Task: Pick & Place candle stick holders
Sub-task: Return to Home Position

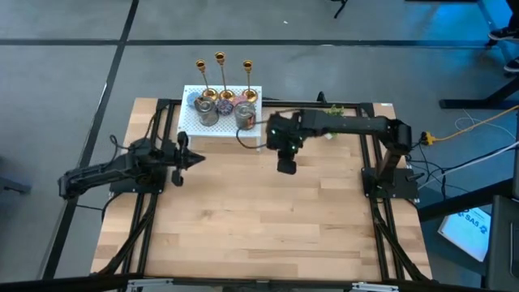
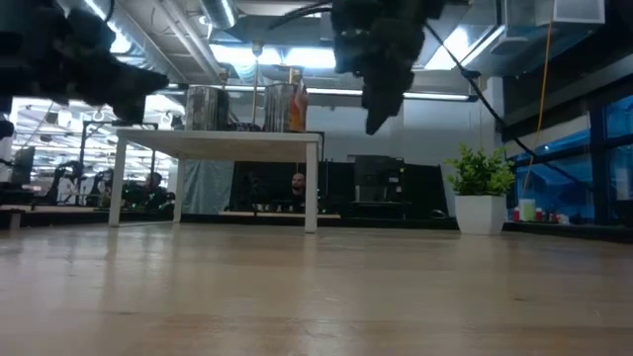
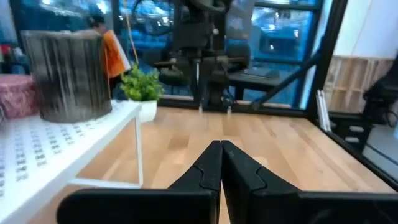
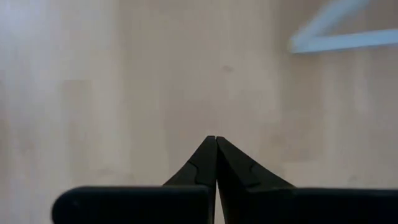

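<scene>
From above, the candle stick holders (image 1: 220, 77) stand upright in a row of three along the far edge of a white shelf (image 1: 188, 123). The shelf sits at the far edge of the desk (image 1: 259, 235), left of its middle. In front of them on the shelf crowd two silver tins and small round discs (image 1: 226, 105). What the tins hold cannot be made out. The left gripper (image 1: 199, 160) hangs just off the shelf's near edge, toward its left corner. The right gripper (image 1: 286, 167) hangs just past the shelf's near right corner, over bare wood.

At desk height, both tins stand on the shelf top. The right gripper is in the air beside the shelf, pointing down, well clear of the desk.

The left wrist camera shows its fingers (image 3: 208, 168) pressed together on nothing. A silver tin and a pink disc (image 3: 15, 93) sit on the shelf nearby.

The right wrist camera shows its fingers (image 4: 205, 163) clenched tip to tip, empty, above bare desk.
</scene>
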Action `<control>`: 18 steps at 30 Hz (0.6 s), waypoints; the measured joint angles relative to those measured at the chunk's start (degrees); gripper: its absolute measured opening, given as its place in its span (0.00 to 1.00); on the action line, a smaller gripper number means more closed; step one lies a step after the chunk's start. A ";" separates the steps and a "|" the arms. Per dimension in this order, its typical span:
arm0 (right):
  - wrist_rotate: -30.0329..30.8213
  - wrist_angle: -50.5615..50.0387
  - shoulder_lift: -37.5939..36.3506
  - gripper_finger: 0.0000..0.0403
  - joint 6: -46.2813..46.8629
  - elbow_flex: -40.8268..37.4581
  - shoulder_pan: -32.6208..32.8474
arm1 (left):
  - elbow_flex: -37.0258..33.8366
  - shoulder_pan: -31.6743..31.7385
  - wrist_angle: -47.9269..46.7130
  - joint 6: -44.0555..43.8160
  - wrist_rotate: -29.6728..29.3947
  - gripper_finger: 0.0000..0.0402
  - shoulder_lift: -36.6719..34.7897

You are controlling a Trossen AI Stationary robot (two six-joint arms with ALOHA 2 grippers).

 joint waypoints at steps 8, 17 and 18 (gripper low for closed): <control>8.35 21.65 -19.24 0.02 5.81 -23.95 6.93 | -1.18 -4.47 3.66 4.33 -4.85 0.00 -0.59; 10.02 51.55 -44.45 0.02 3.14 -50.17 9.74 | -1.20 -7.15 3.65 7.26 -15.17 0.00 -0.69; 10.07 54.00 -46.63 0.02 2.88 -52.77 9.71 | -1.19 -7.28 3.12 7.27 -16.61 0.00 -0.67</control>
